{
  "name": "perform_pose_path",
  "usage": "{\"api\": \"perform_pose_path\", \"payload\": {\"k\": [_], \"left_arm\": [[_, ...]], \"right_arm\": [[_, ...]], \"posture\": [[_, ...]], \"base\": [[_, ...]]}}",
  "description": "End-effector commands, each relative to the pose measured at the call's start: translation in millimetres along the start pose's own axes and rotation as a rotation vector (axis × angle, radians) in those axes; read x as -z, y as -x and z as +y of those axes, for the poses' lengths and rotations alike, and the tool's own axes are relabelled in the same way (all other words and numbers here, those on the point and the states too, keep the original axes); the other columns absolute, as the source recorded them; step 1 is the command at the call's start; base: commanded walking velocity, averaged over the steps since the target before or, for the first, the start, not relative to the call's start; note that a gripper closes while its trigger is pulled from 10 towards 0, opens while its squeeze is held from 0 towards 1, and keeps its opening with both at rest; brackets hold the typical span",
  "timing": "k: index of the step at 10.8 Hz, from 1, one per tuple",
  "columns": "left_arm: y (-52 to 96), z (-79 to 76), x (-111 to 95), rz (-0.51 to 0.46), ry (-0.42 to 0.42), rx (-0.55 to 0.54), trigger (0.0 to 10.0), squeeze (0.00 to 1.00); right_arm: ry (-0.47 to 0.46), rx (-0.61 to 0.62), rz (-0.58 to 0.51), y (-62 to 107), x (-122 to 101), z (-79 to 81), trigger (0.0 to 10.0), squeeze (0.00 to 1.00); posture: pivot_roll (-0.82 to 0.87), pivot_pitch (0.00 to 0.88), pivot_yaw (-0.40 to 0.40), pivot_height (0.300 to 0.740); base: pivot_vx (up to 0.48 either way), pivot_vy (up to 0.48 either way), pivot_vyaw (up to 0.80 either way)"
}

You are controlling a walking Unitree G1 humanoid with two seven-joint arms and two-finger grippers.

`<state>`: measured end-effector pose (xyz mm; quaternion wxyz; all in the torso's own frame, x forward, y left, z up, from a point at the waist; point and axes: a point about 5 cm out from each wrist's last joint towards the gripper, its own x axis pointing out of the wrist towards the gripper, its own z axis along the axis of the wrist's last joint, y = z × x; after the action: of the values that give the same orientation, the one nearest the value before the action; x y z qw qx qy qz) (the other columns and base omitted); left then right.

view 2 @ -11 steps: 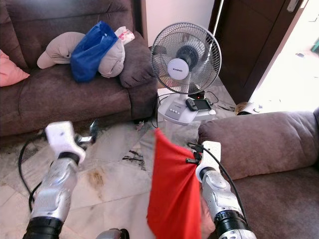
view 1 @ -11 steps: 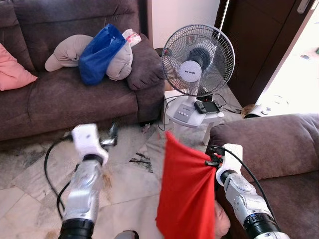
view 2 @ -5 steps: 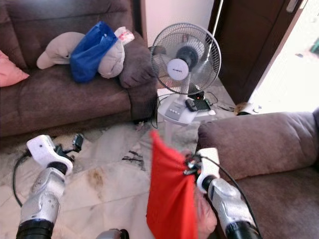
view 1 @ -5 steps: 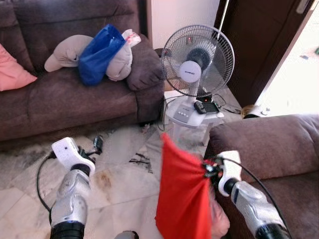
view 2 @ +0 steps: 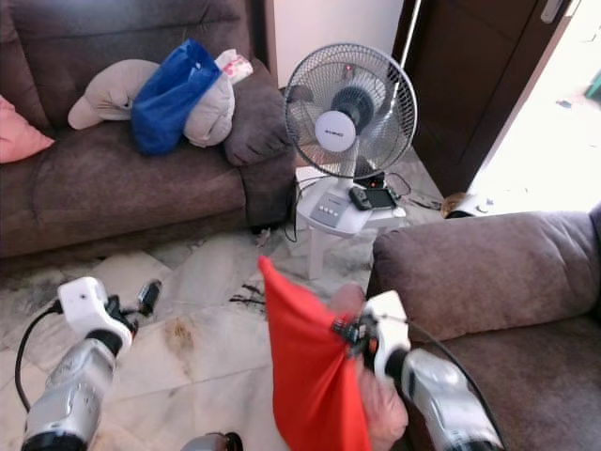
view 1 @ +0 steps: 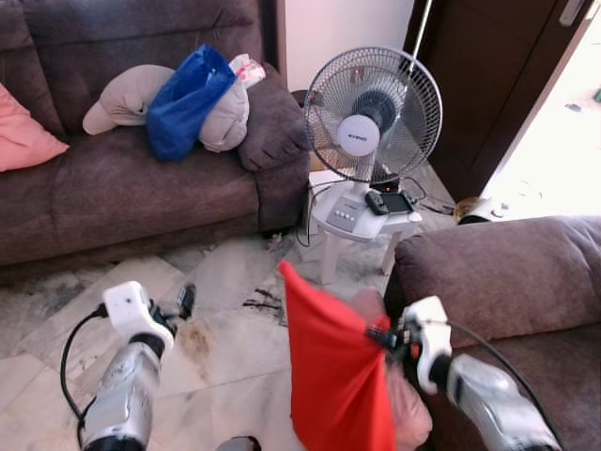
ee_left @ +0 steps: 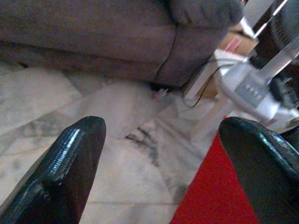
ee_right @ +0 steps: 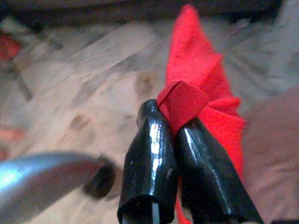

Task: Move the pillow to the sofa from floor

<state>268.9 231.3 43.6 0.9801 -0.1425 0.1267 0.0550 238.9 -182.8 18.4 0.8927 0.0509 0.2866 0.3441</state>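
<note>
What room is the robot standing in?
Most likely a living room in a home. There are two brown sofas, a white fan on a small stand, and a marble-look floor.

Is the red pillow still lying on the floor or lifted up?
Lifted. The right gripper is shut on a corner of the red pillow, which hangs above the floor.

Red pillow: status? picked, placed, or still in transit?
Done: the red pillow is off the floor, hanging from the right gripper, whose fingers are pinched shut on a corner of the fabric. In hand: it is held above the marble floor, beside the arm of the near sofa. The left gripper is open and holds nothing. Left: setting the pillow on a sofa seat and releasing it.
</note>
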Motion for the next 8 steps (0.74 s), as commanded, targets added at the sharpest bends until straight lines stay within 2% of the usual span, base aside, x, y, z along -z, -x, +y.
{"api": "perform_pose_path", "payload": {"k": [1, 5, 7, 8], "left_arm": [[2.1, 7.9, 3, 0.012, -0.019, -0.016, 10.0, 0.0], [2.6, 7.8, 11, 0.035, -0.043, -0.005, 10.0, 0.0], [8.5, 2.3, 28, 0.102, -0.143, 0.055, 10.0, 0.0], [11.1, 2.6, 34, 0.119, -0.156, 0.062, 10.0, 0.0]], "right_arm": [[0.06, -0.102, -0.06, 1.4, -19, 10.2, 10.0, 0.0], [0.093, -0.125, 0.029, 8.5, -1, 8.2, 10.0, 0.0], [0.042, -0.233, 0.059, 15.2, 14, 19.5, 10.0, 0.0], [0.031, -0.283, 0.064, 19.2, 18, 25.7, 10.0, 0.0]], "posture": [[0.07, 0.019, -0.02, 0.74], [0.07, 0.022, -0.024, 0.74], [0.07, 0.023, -0.023, 0.74], [0.07, 0.024, -0.024, 0.74]], "base": [[0.0, 0.0, 0.0], [0.0, 0.0, 0.0], [0.0, 0.0, 0.0], [0.0, 0.0, 0.0]]}}
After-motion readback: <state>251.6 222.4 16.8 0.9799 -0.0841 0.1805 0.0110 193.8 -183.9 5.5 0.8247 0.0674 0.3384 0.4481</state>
